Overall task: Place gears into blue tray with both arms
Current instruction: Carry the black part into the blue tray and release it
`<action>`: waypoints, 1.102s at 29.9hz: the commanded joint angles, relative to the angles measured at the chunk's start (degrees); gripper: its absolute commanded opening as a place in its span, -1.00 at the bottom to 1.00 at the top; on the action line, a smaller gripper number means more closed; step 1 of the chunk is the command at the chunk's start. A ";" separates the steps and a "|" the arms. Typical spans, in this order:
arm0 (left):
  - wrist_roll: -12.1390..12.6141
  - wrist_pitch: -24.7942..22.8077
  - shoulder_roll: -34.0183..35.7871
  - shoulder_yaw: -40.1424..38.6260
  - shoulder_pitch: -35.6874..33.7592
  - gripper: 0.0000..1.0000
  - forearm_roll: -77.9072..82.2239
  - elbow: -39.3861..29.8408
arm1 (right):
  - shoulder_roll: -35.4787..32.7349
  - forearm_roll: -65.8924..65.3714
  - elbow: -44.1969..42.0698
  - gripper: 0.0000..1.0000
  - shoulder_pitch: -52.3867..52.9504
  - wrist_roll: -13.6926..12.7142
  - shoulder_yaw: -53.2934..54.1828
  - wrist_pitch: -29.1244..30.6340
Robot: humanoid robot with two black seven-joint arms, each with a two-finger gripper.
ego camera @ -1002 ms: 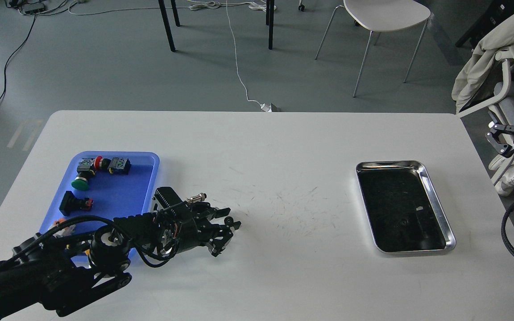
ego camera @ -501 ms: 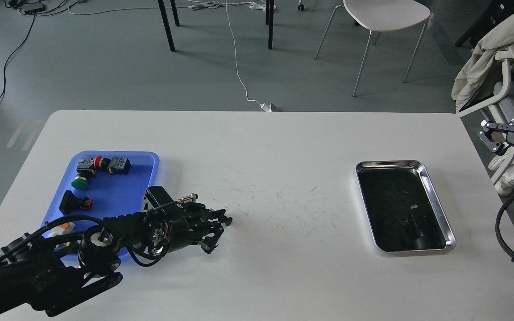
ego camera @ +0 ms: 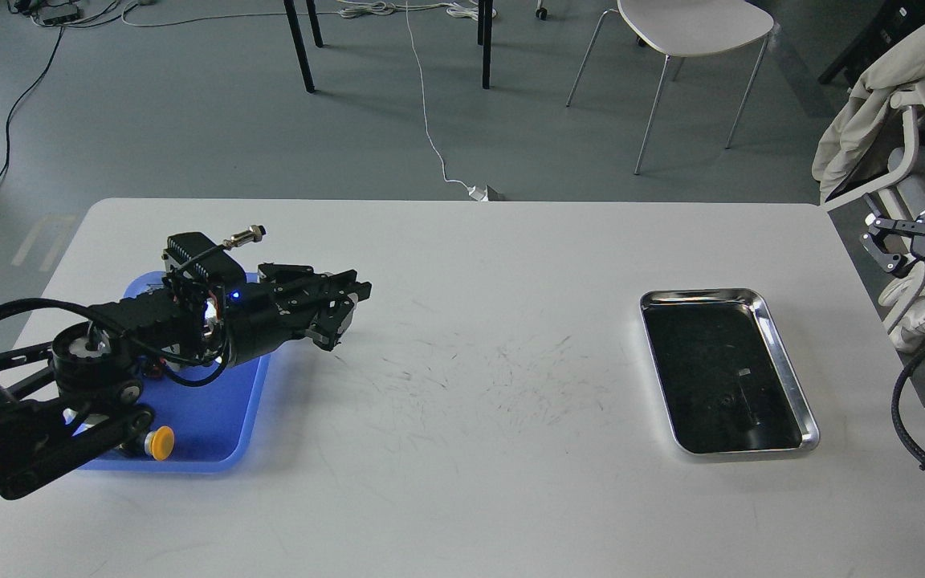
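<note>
My left claw [ego camera: 340,309], grip state unreadable, hangs just right of the bright blue plastic tray [ego camera: 213,417]; tray lies leftward.

My left arm [ego camera: 45,385] reaches in from the lower left edge, raised and stretched out level toward the right. Its wrist carries a small lit blue light. My left gripper [ego camera: 338,309] is at the far end, fingers pointing right and slightly down; they sit close together, though I cannot tell whether they meet. My right gripper [ego camera: 904,237] shows at the right edge, its fingers spread apart.
</note>
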 commanded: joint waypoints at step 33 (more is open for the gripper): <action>-7.75 7.66 -2.03 1.17 10.49 -0.86 -8.46 27.18 | 0.43 0.08 -1.17 0.94 -0.09 0.00 0.08 0.00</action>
